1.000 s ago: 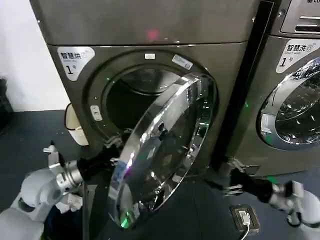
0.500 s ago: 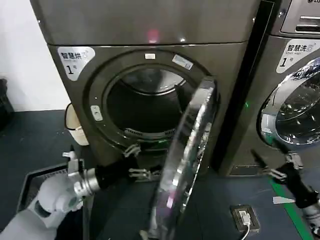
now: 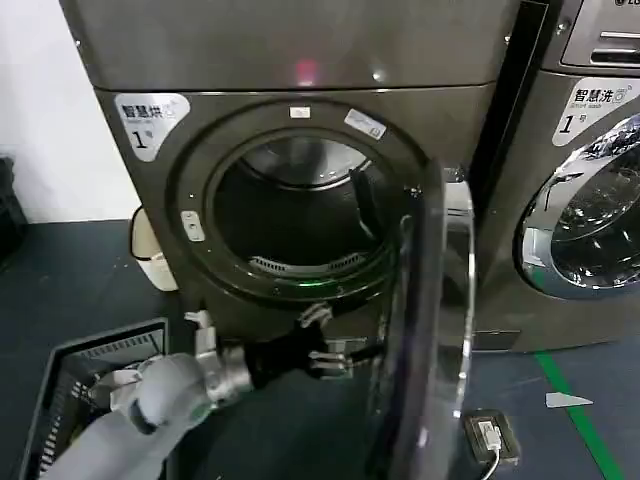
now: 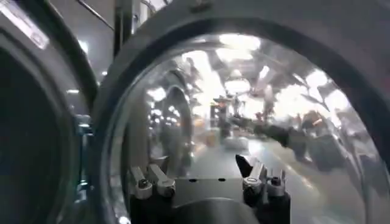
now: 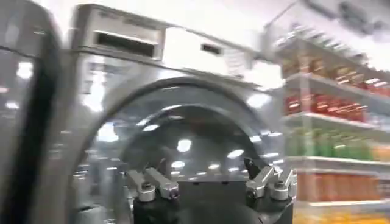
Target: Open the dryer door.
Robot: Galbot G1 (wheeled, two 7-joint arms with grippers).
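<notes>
Head view: dryer door (image 3: 432, 330) open, edge-on; left gripper (image 3: 330, 340) spread beside it; basket (image 3: 70, 375) below.

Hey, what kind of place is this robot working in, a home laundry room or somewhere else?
Probably a shop-style or demo laundry area, not a home. Two front-loading machines stand side by side: the dark dryer, its dryer door open, and a silver machine. The right wrist view shows stocked store shelves.

Marked "1" with Chinese characters: a white label (image 3: 151, 118) on the dark dryer (image 3: 300, 60); likewise a label (image 3: 603, 103) on the silver machine (image 3: 590, 290).
</notes>
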